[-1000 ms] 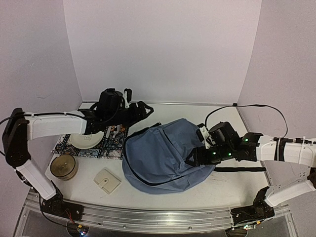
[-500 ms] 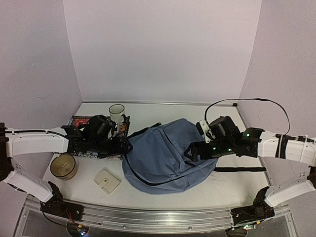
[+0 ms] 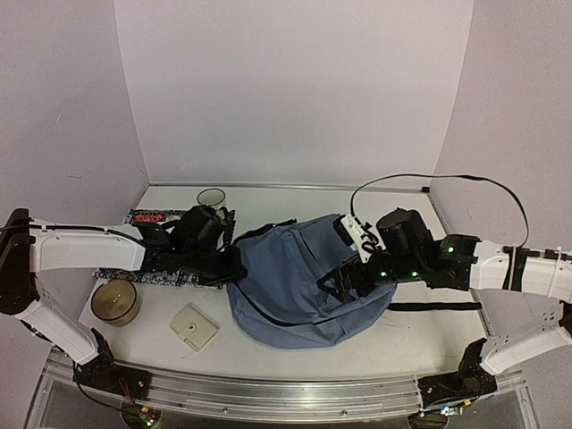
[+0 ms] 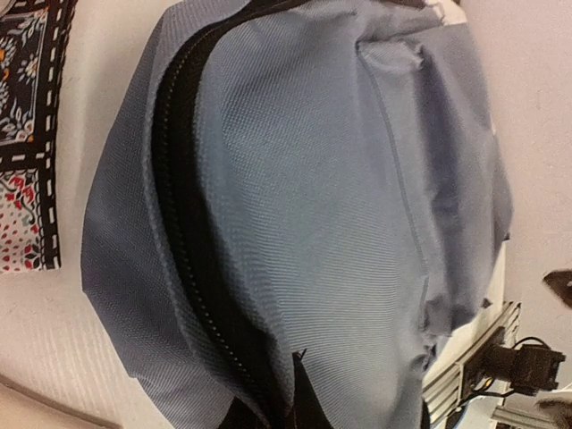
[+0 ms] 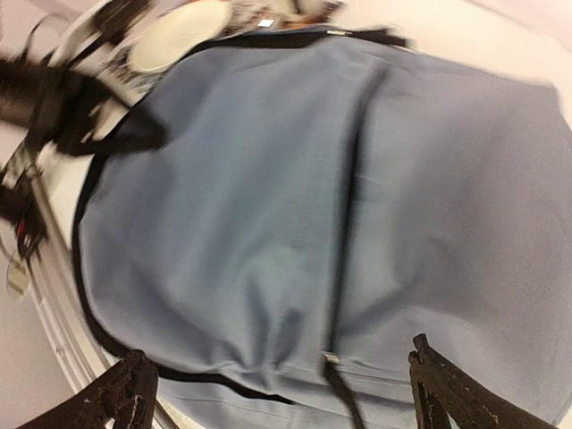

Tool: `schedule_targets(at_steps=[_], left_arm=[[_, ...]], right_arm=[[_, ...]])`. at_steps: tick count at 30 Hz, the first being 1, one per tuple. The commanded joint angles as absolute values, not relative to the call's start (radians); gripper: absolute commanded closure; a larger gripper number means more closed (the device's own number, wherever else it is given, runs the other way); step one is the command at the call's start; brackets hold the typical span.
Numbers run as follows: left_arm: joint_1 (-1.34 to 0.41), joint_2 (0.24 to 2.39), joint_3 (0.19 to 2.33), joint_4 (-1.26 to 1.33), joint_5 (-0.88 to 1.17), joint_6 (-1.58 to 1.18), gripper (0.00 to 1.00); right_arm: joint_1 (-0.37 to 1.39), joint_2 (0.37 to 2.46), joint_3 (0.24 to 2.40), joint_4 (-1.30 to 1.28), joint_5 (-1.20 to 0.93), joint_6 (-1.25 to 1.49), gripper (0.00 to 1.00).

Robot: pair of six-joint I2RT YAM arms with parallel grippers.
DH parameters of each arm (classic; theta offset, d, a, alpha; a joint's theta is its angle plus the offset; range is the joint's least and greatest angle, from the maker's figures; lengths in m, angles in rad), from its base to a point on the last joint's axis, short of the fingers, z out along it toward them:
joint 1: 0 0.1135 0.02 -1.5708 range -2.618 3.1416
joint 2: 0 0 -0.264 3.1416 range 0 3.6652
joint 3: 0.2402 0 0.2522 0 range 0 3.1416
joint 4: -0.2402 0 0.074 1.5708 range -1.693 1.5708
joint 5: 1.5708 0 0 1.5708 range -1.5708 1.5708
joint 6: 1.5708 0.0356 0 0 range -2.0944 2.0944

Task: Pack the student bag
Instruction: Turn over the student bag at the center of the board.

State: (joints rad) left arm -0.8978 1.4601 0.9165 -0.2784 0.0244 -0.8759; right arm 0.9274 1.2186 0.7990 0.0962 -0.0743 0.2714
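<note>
Softly domed student bag [image 3: 286, 290] shows woven fabric.

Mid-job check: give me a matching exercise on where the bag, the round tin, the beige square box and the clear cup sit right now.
1 student bag
2 round tin
3 beige square box
4 clear cup

A far left, towards the near edge
B at the back, close to the rear wall
C in the middle
D near edge, between tin and bag

Pairs: 1-C, 2-A, 3-D, 4-B

Plain pale lilac walls [image 3: 295, 89] enclose a white table [image 3: 295, 201] on three sides, evenly lit.
</note>
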Motion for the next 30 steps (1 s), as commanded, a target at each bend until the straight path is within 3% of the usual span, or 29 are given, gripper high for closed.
schedule_targets(at_steps=[1, 7, 13, 16, 18, 22, 25, 27, 30], left_arm=[[-0.899, 1.434, 1.077, -0.208, 0.015, -0.877, 1.00], [-0.900, 1.449, 1.202, -0.225, 0.034, -0.883, 1.00], [-0.899, 1.456, 1.287, -0.225, 0.063, -0.885, 1.00], [-0.900, 1.449, 1.317, -0.225, 0.063, -0.876, 1.00], [-0.899, 1.439, 1.334, -0.225, 0.053, -0.866, 1.00], [-0.899, 1.412, 1.362, -0.231, 0.014, -0.829, 0.98], [-0.892, 1.374, 1.371, -0.249, -0.066, -0.794, 0.85], [-0.881, 1.340, 1.373, -0.267, -0.122, -0.767, 0.69], [-0.867, 1.277, 1.369, -0.297, -0.215, -0.736, 0.53]], right_arm=[[1.032, 1.215, 0.820, 0.164, -0.077, 0.079, 0.02], [1.179, 1.231, 0.784, 0.265, 0.004, -0.116, 0.02], [1.241, 1.397, 0.869, 0.265, 0.201, -0.168, 0.02], [1.250, 1.464, 0.930, 0.266, 0.298, -0.176, 0.08], [1.252, 1.487, 0.973, 0.265, 0.309, -0.182, 0.19], [1.252, 1.494, 1.059, 0.264, 0.299, -0.205, 0.70], [1.252, 1.477, 1.128, 0.255, 0.269, -0.213, 0.98], [1.251, 1.465, 1.179, 0.252, 0.243, -0.207, 1.00], [1.250, 1.460, 1.266, 0.252, 0.213, -0.201, 1.00]])
